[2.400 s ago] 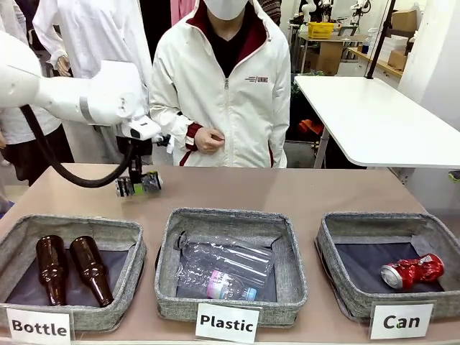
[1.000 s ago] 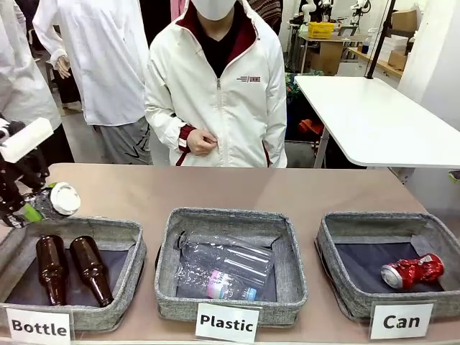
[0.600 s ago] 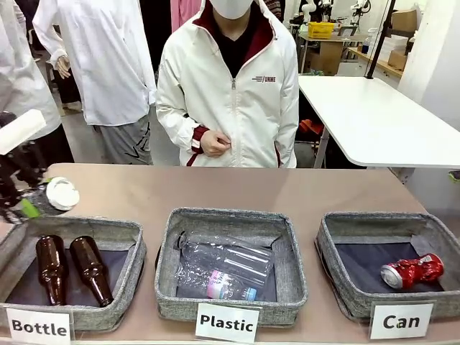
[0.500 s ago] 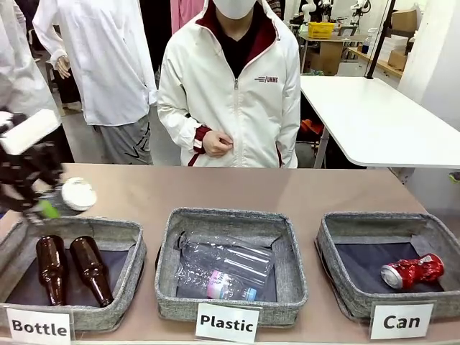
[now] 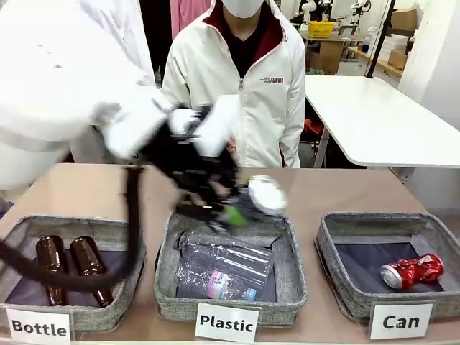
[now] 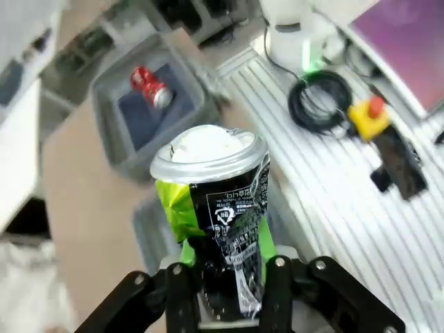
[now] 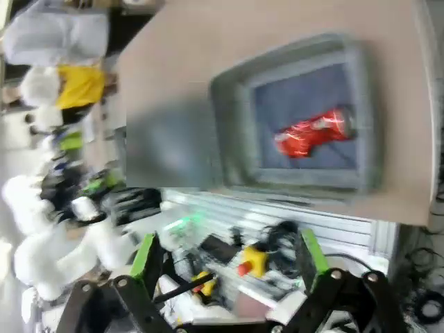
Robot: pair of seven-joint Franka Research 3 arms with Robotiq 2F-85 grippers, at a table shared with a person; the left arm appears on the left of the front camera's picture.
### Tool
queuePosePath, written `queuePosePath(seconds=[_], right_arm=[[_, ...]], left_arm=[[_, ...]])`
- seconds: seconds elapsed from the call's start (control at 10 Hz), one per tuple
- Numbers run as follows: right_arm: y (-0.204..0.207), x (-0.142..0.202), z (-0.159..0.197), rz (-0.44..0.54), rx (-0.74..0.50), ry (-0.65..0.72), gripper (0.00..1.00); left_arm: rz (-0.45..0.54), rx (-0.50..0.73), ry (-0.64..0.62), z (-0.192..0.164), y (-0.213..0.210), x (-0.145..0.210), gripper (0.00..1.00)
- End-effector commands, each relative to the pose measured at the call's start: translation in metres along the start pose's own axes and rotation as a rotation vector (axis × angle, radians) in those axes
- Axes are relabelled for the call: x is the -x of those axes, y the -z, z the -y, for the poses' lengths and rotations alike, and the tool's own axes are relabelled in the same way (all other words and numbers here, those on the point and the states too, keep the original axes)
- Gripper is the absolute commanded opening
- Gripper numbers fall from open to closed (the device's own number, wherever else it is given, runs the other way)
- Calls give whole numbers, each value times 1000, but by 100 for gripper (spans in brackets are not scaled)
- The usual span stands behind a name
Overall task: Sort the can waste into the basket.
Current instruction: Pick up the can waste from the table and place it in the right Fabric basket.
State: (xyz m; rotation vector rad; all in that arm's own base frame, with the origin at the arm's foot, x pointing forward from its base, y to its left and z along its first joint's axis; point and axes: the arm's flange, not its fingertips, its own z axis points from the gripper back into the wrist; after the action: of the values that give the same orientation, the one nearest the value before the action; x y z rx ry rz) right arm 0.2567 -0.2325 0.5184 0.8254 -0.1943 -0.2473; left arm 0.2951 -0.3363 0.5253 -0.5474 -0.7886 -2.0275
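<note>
A: Left gripper (image 6: 229,295) clamped on the black can (image 6: 216,208), above the middle bin (image 5: 287,284), blurred.
B: Right gripper (image 7: 225,267) gapes empty; red can (image 5: 412,271) lies in the basket (image 5: 341,244).

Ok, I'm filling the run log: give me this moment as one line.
left tool: shut on black can, above Plastic basket | right tool: open | red can: in Can basket

three bins on a tan table (image 5: 338,190)
grey woven baskets in a row: bottle (image 5: 14,241), plastic (image 5: 287,280), can (image 5: 330,280).
</note>
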Motion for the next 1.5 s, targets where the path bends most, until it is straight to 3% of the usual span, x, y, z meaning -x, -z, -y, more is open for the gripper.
queuePosePath(seconds=[0.0,0.2,0.4,0.5,0.8,1.2,1.4], right_arm=[[-14,19,26,63,126,24,100],[-36,44,62,108,151,38,100],[-44,55,84,227,84,50,100],[-46,45,65,115,136,70,100],[-46,45,65,115,136,70,100],[-46,45,65,115,136,70,100],[-46,45,65,115,136,70,100]], left_arm=[[1,33,52,-59,37,-26,37],[29,158,224,-98,90,-80,37],[28,256,254,-138,152,-114,37],[20,264,248,-153,182,-120,37],[-53,308,172,-192,244,-123,37],[-92,298,158,-210,267,-123,37],[-91,309,143,-212,270,-116,93]])
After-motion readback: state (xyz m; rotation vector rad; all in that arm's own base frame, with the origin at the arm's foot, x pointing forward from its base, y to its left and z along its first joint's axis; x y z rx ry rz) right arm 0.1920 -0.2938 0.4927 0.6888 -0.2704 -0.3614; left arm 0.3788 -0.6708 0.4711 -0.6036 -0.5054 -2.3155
